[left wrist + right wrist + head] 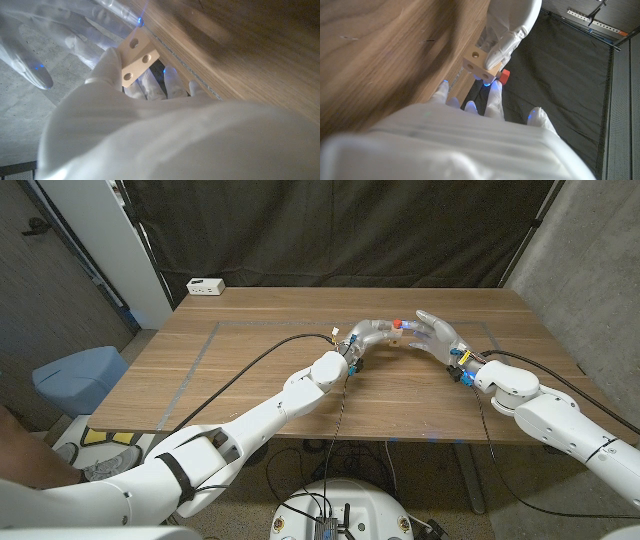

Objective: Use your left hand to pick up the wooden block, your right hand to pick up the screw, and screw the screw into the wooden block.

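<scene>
Hanging above the middle of the wooden table, the wooden block sits pinched in the left hand, thumb on one side and fingers on the other. It is a pale block with round holes in its faces; three holes show, but not in a row along its long axis. In the right wrist view that axis lies roughly level, one holed end turned toward the right hand.

Just beside the block's far edge shows the red screw, a red spot where the two hands meet in the head view. The right hand reaches in from the right with its fingers spread toward block and screw; it is open and does not hold the screw.

Both hands wear white gloves and meet above the table's far middle part. Black cables run along both arms.

A faint taped rectangle marks most of the tabletop. At the far left corner lies a small white box. Behind the table hangs a dark curtain, with grey wall at the right and a blue seat on the floor to the left.
</scene>
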Controlling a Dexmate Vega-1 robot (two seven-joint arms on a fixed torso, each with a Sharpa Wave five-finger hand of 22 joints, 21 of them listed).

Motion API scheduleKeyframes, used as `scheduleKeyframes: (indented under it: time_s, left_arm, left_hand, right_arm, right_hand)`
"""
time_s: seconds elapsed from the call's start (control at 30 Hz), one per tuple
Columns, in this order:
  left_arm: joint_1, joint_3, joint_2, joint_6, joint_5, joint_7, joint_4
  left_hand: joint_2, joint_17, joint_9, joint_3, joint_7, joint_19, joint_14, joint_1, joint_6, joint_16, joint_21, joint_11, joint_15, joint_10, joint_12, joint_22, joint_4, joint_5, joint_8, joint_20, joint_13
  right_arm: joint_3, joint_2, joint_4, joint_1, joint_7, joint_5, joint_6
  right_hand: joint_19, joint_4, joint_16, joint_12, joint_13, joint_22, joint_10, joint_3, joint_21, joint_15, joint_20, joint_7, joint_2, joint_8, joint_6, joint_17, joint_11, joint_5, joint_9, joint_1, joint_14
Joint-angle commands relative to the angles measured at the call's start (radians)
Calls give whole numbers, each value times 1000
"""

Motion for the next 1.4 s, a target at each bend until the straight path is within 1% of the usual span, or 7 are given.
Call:
scheduleKeyframes:
  time_s: [0.03, 0.3, 0.73, 0.93, 1.03, 1.17, 1.4]
  left_arm:
    - [-5, 0, -5, -3, -4, -5, 14]
    - [-12, 0, -12, -9, -9, -10, 32]
    - [-25, 0, -19, -21, -13, -19, 61]
    - [-25, -1, -19, -21, -14, -20, 62]
    - [-25, -1, -17, -20, -14, -19, 60]
    - [-23, -1, -16, -21, -15, -19, 58]
    - [-20, -2, -13, -22, -13, -17, 51]
  left_hand:
    - [61, 3, 5, 29, 57, 7, 8, -22, 69, 1, 7, -6, -59, 14, 71, 5, 26, 4, 5, 3, 138]
    - [61, 2, 5, 30, 55, 7, 8, -23, 70, 1, 6, -6, -59, 15, 70, 5, 26, 4, 5, 3, 137]
    - [60, 2, 5, 30, 55, 7, 9, -22, 70, 1, 7, -5, -59, 15, 70, 5, 26, 4, 5, 3, 136]
    - [61, 3, 5, 29, 56, 7, 8, -23, 70, 1, 7, -6, -59, 16, 71, 5, 26, 4, 5, 3, 136]
    - [61, 3, 5, 30, 56, 7, 9, -23, 70, 1, 7, -6, -60, 16, 70, 5, 27, 4, 5, 3, 136]
    - [61, 2, 5, 30, 55, 7, 8, -23, 69, 1, 7, -3, -59, 17, 70, 5, 26, 4, 5, 3, 136]
    - [61, 2, 5, 30, 56, 8, 10, -23, 71, 2, 7, -5, -60, 16, 70, 5, 26, 4, 6, 3, 135]
  right_arm:
    - [-2, -5, -2, 2, 10, -1, -7]
    - [-3, -9, -7, 7, 10, 7, -24]
    - [-8, -11, -1, 14, 23, 5, -22]
    - [-11, -11, 2, 18, 37, 9, -20]
    - [-13, -11, 5, 19, 45, 8, -13]
    - [-10, -11, 0, 16, 40, 14, -18]
    - [2, -20, -12, 1, 24, 10, -14]
  right_hand:
    - [9, -1, 3, 7, 2, 3, 7, 7, 9, -3, 3, 6, 8, 4, 12, 3, -1, 7, 3, 5, -8]
    - [12, -2, 3, 9, 2, 3, 19, 8, 10, -4, 3, 12, 9, 9, 40, 2, -11, 7, 3, 6, -5]
    - [15, -2, 3, 10, 2, 3, 32, 10, 10, -5, 3, 18, 9, 10, 59, 1, -18, 7, 3, 7, -1]
    - [16, -2, 3, 10, 2, 3, 39, 10, 10, -4, 4, 21, 9, 10, 67, 1, -15, 7, 3, 7, 1]
    - [16, -2, 3, 10, 2, 3, 42, 11, 10, -5, 4, 21, 9, 9, 69, 1, -20, 7, 3, 8, 1]
    - [15, -2, 3, 9, 2, 3, 42, 11, 10, -6, 4, 22, 9, 10, 74, 1, -22, 7, 3, 8, 2]
    - [15, -3, 3, 10, 2, 3, 49, 13, 9, -6, 4, 25, 10, 9, 81, 1, -22, 7, 3, 10, 4]
